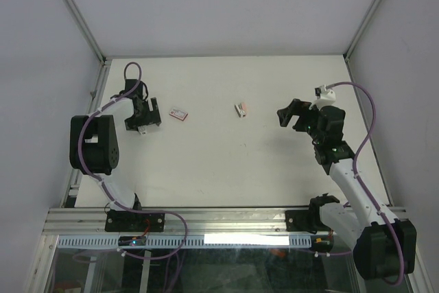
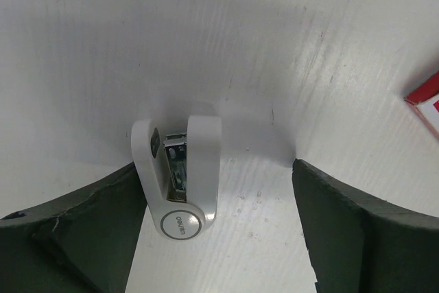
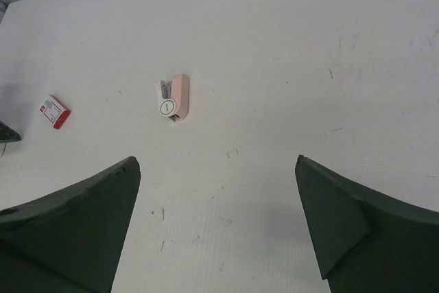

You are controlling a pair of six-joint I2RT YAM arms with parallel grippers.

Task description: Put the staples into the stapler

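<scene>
Two grippers stand open over a white table (image 1: 226, 162). Seen from above, the left gripper (image 2: 212, 169) sits at the left of the frame, pointing down. Its fingers (image 2: 343, 231) are wide apart on either side of a white stapler (image 2: 180, 183) that lies on its side on the table. In the wrist view the finger at lower left is just beside it, and the one at lower right stands clear. The red-and-white staples box (image 1: 179, 114) lies flat just right of that gripper. The pink stapler (image 1: 241, 108) lies near the middle of the overhead frame, a little above centre, apart from the box. The right gripper (image 3: 216, 162) hovers at the right, jaws wide, holding nothing.
</scene>
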